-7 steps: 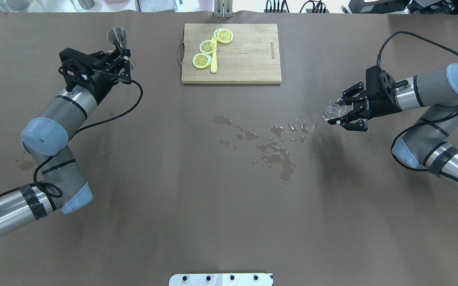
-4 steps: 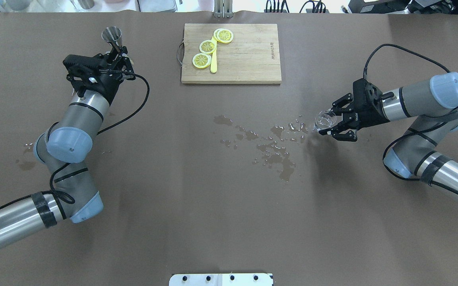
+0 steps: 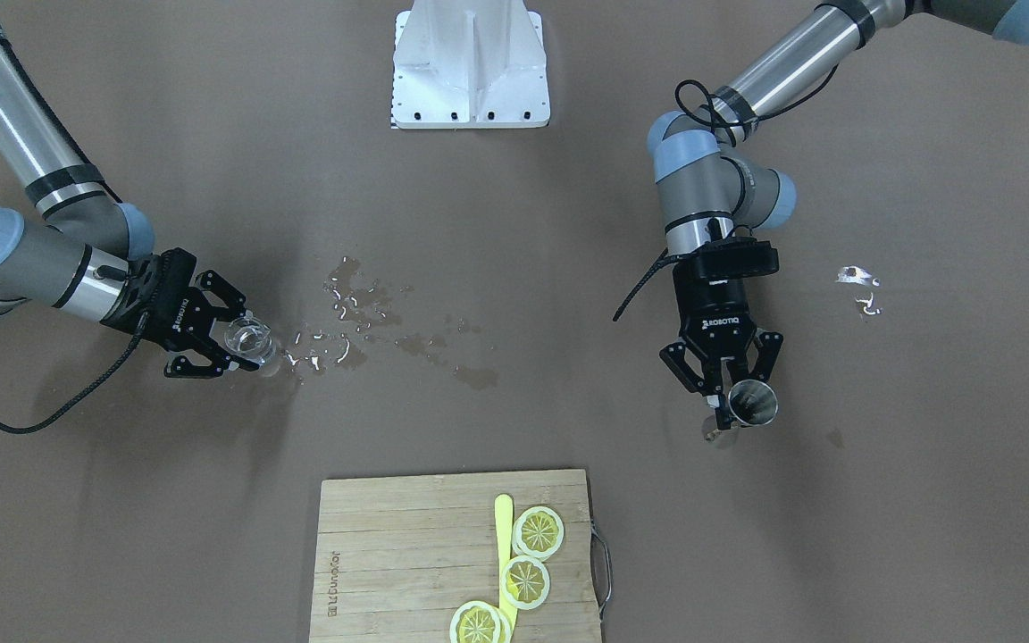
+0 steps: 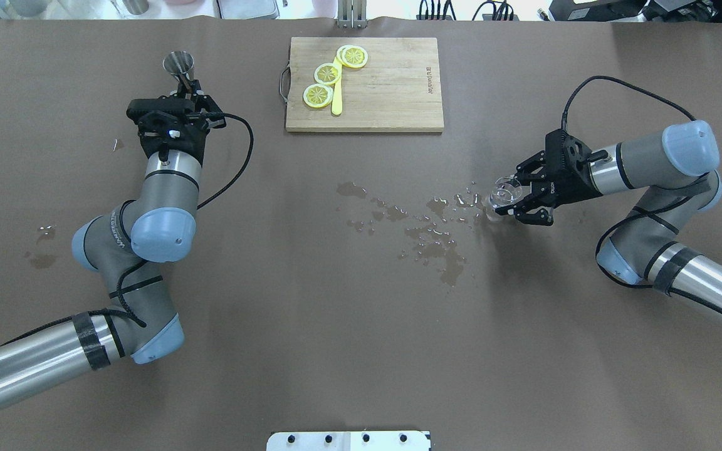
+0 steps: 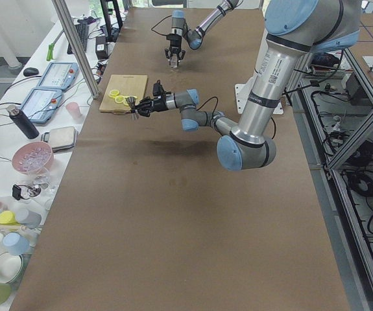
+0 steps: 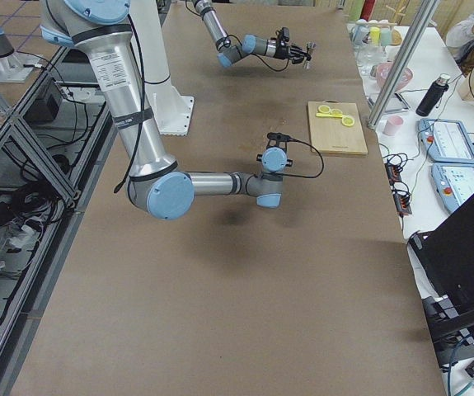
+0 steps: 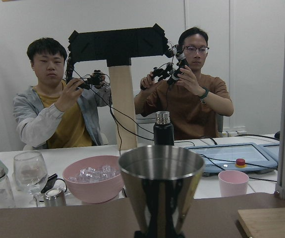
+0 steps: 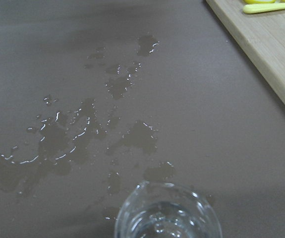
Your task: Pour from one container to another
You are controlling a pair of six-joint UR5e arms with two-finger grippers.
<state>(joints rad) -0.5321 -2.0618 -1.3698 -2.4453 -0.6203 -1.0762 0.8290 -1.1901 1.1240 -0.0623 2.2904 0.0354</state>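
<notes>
A steel jigger (image 4: 178, 64) is held upright in the air over the far left of the table, and my left gripper (image 4: 190, 93) is shut on its waist from the near side. From across the table the jigger (image 3: 752, 402) shows its open mouth just past the left gripper (image 3: 731, 400). Its cup (image 7: 161, 191) fills the bottom centre of the left wrist view. My right gripper (image 4: 512, 194) is shut on a small clear glass (image 4: 504, 191), held low at the right edge of a spill. The glass (image 3: 248, 341) looks slightly tilted, and its rim (image 8: 168, 215) has liquid inside.
Spilled liquid (image 4: 436, 235) spreads over the middle of the table. A wooden cutting board (image 4: 392, 94) with lemon slices (image 4: 328, 73) and a yellow knife lies at the far centre. Smaller wet spots (image 4: 44, 232) sit at the left.
My right gripper carried the glass left and nearer, down to the spill's edge. The left arm swung its elbow right and turned behind the jigger, which stayed almost in place.
</notes>
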